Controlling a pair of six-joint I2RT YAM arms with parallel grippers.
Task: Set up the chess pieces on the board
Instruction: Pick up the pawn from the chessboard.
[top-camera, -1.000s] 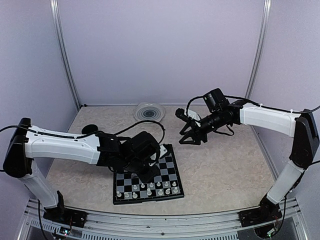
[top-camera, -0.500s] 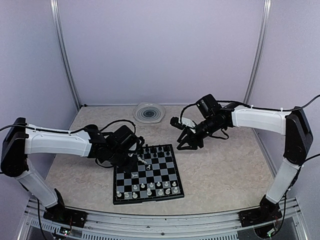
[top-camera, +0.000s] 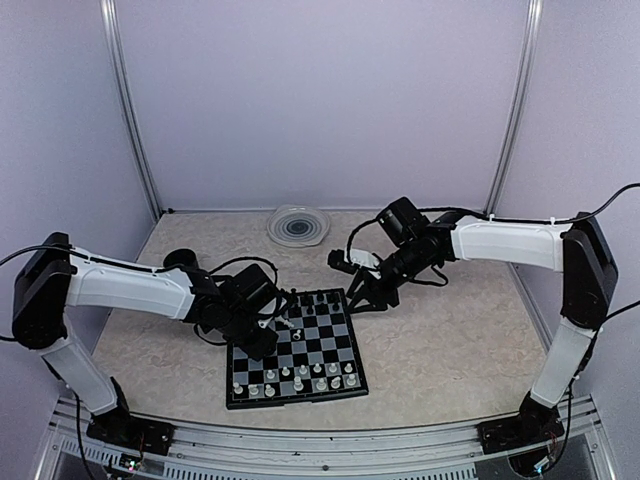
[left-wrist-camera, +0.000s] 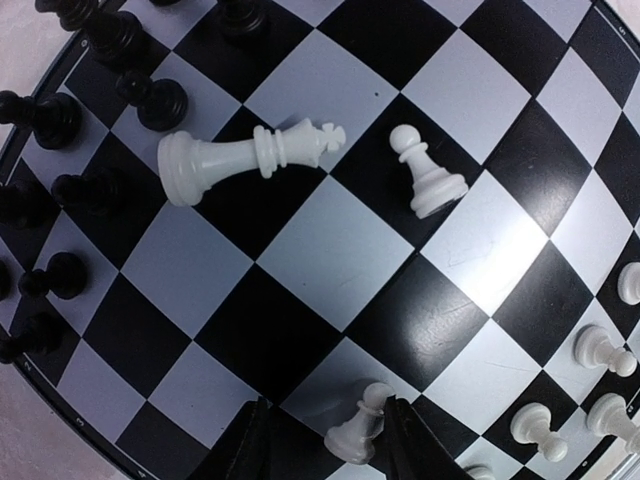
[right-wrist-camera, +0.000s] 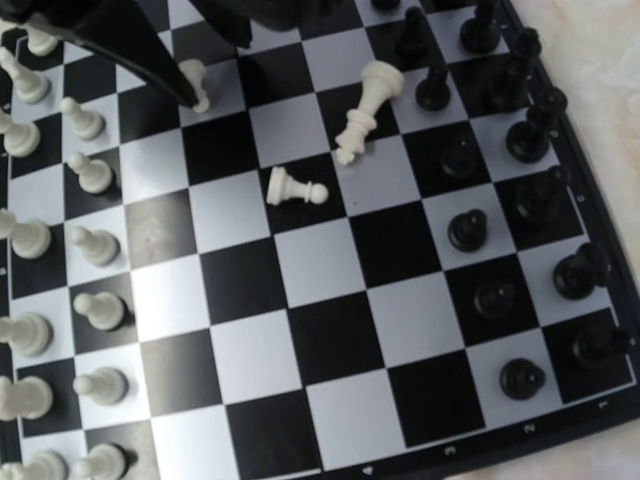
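The board (top-camera: 338, 352) lies at the table's near centre. Black chess pieces (top-camera: 316, 298) line its far edge and white ones (top-camera: 300, 378) its near rows. A white king-like piece (left-wrist-camera: 250, 160) lies toppled mid-board, with a lone white pawn (left-wrist-camera: 428, 186) beside it. My left gripper (left-wrist-camera: 330, 445) hangs low over the board's left side, open. A small white pawn (left-wrist-camera: 356, 436) leans on its right finger (left-wrist-camera: 412, 445), clear of the other. My right gripper (top-camera: 358, 296) hovers at the far right corner, fingers apart and holding nothing. Its fingers are outside its wrist view, which shows the board (right-wrist-camera: 330, 340).
A round clear ridged plate (top-camera: 298, 224) sits at the back centre. A black cup (top-camera: 180, 259) stands behind my left arm. Metal frame posts rise at the back corners, and beige tabletop surrounds the board.
My left gripper has pulled back from the board's middle to its left side, uncovering the toppled white piece. My right arm has moved left and down toward the board's far right corner.
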